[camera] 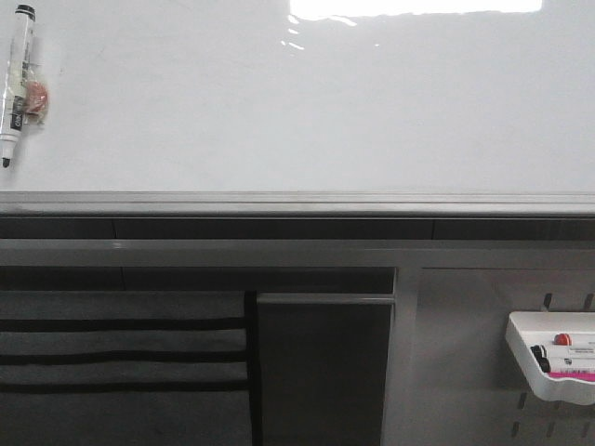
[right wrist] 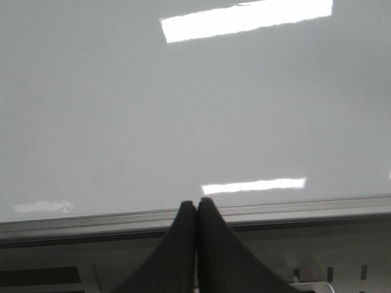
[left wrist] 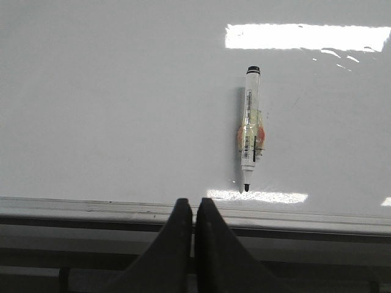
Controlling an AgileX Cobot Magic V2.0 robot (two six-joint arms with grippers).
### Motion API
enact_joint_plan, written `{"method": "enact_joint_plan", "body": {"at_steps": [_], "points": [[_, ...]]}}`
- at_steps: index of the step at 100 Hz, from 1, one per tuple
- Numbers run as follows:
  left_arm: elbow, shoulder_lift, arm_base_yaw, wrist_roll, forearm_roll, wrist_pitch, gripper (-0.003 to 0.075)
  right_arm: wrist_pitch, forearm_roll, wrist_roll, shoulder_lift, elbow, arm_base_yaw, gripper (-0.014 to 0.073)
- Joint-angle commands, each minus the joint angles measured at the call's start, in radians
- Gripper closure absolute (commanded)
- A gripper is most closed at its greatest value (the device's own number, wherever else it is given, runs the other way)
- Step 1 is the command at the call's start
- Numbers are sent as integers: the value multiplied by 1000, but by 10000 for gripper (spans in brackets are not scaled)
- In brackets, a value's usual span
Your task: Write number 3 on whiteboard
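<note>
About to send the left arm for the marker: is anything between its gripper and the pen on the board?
Nothing visible: the left gripper, shut and empty, faces bare whiteboard below the marker.

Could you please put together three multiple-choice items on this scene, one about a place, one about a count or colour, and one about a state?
1. Where is the marker in the front view?
A. on the whiteboard, far left
B. in the white tray
C. on the lower rail

2. What colour is the marker's cap end?
A. red
B. black
C. blue

3. What state is the left gripper in?
A. open
B. shut on the marker
C. shut, holding nothing

Answers:
1 A: it hangs tip down on the board at the far left, above the rail.
2 B: the top end is black in the front and left wrist views.
3 C: its fingertips meet with nothing between, and the marker sits apart on the board.
</note>
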Motion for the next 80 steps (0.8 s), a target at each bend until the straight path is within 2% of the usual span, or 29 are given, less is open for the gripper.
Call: {"method": "enact_joint_plan", "body": {"at_steps": [1, 65, 80], "points": [[5, -27, -9, -8, -2, -75, 741, -77, -2, -3, -14, 28, -4, 658], [5, -27, -9, -8, -2, -75, 741, -77, -2, -3, -14, 28, -4, 658], [5, -27, -9, -8, -2, -75, 741, -121, -2, -3, -14, 28, -4, 658]]}}
